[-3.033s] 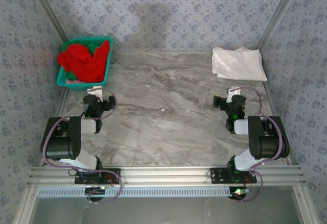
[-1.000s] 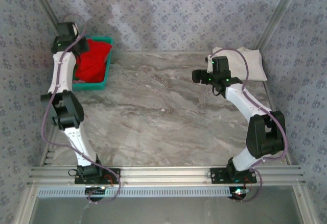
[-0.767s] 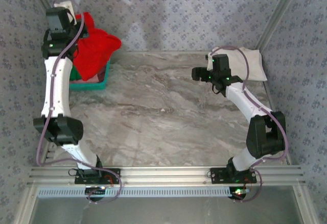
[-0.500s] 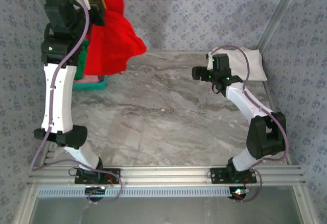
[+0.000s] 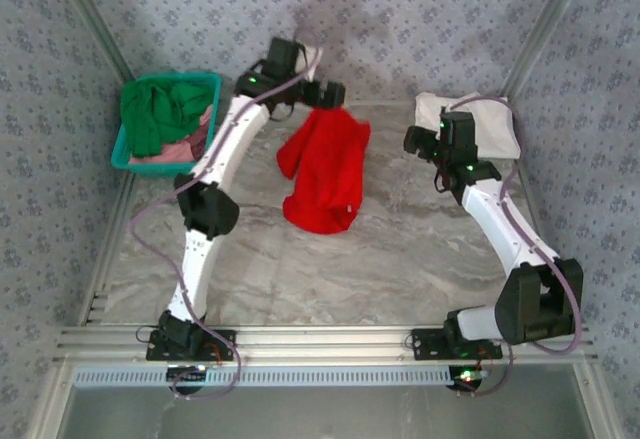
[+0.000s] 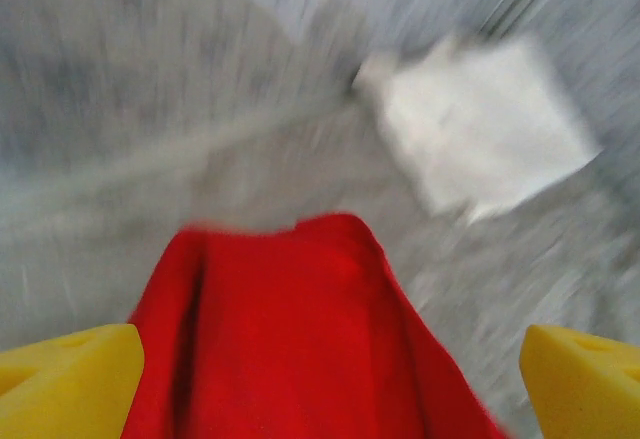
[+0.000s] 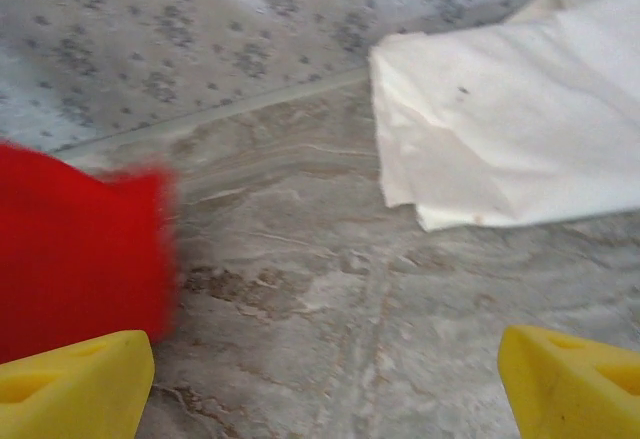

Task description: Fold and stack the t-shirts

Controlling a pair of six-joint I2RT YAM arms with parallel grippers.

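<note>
the left gripper (image 6: 325, 379) stands wide: in the left wrist view its yellow wedge-shaped fingers (image 6: 70, 374) sit at the far corners, well apart. the red shirt (image 5: 325, 174) shows between them as a soft, smooth hump of bright cloth. that view is blurred, so whether the cloth touches either finger cannot be told, but the fingers do not pinch it.

from the top view the red shirt is a long, rumpled shape with one sleeve sticking out to the left. it runs from just below the left gripper toward the middle of the table (image 5: 400, 249). whether it rests on the table or hangs above it cannot be told.

the right gripper (image 7: 322, 384) is also wide apart, with bare table between its yellow fingers (image 7: 570, 384) and nothing in its grasp.

the white shirt (image 5: 490, 129) lies folded into a flat, creased rectangle at the far right corner of the table. the green shirt (image 5: 155, 114) is bunched on top of a pink one (image 5: 182, 147) inside the teal plastic basket (image 5: 200, 79) at the far left. the table top is grey, veined like marble.
</note>
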